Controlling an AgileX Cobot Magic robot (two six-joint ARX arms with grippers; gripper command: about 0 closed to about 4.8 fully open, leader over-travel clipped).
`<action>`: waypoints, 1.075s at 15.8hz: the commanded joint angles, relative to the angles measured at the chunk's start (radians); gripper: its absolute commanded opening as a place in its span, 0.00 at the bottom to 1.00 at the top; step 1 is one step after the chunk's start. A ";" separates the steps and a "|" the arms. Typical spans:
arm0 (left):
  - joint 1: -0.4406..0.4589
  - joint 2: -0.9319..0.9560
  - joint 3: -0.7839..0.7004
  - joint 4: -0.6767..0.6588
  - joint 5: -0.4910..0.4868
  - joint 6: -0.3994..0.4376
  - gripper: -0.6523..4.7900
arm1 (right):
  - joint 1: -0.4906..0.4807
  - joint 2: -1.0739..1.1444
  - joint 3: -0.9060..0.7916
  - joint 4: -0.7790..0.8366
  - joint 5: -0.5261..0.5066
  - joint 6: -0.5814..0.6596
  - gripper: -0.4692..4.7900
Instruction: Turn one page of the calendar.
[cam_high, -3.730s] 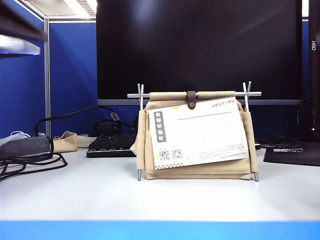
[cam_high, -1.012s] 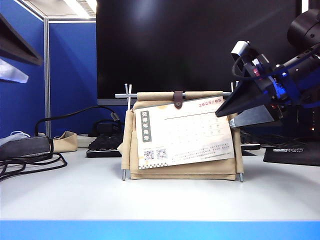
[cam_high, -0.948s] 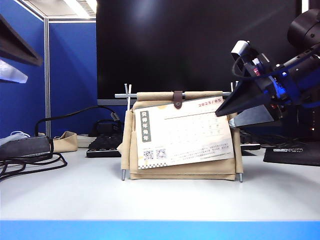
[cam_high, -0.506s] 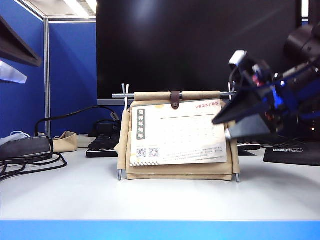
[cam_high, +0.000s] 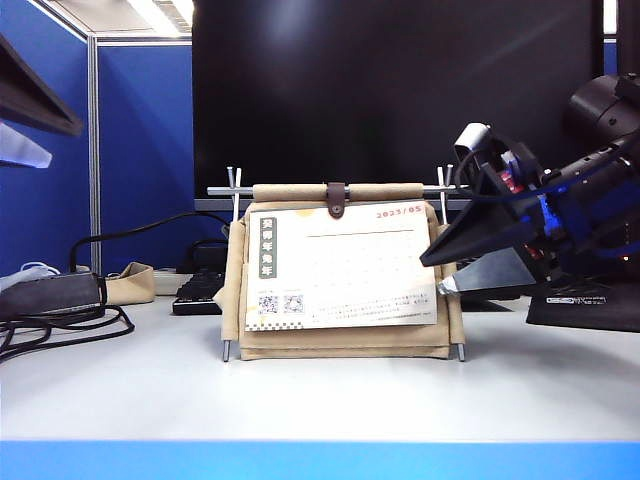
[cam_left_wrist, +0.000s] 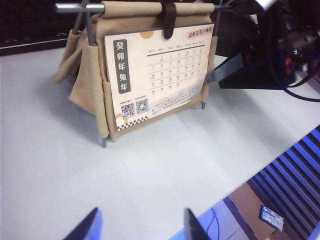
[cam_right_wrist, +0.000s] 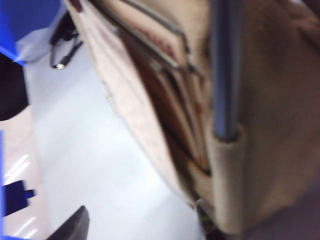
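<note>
We see the black monitor (cam_high: 400, 90) behind the calendar (cam_high: 340, 335), which stands on the white tabletop (cam_high: 300, 390). Its front page (cam_high: 340, 268) sits upright. Our right gripper (cam_high: 437, 273), fingers apart, meets the calendar's right edge. Our left gripper (cam_left_wrist: 140, 225) hovers before it, fingers apart, empty.

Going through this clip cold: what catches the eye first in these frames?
The beige canvas calendar standing mid-table before the black monitor, its white 2023/05 page facing front. Next, the right gripper, jaws open, at the calendar's right edge by the page's lower corner; whether it touches is unclear. The left gripper hangs open above the bare table, apart from the calendar.
</note>
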 joint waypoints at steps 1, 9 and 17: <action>-0.001 0.000 0.005 0.011 -0.003 0.008 0.52 | 0.009 0.000 0.002 0.065 -0.052 0.053 0.61; -0.001 0.000 0.004 0.011 -0.026 0.015 0.52 | 0.037 0.000 0.003 0.163 -0.098 0.103 0.61; -0.001 0.000 0.004 0.011 -0.045 0.033 0.52 | 0.081 0.000 0.002 0.143 -0.140 0.134 0.61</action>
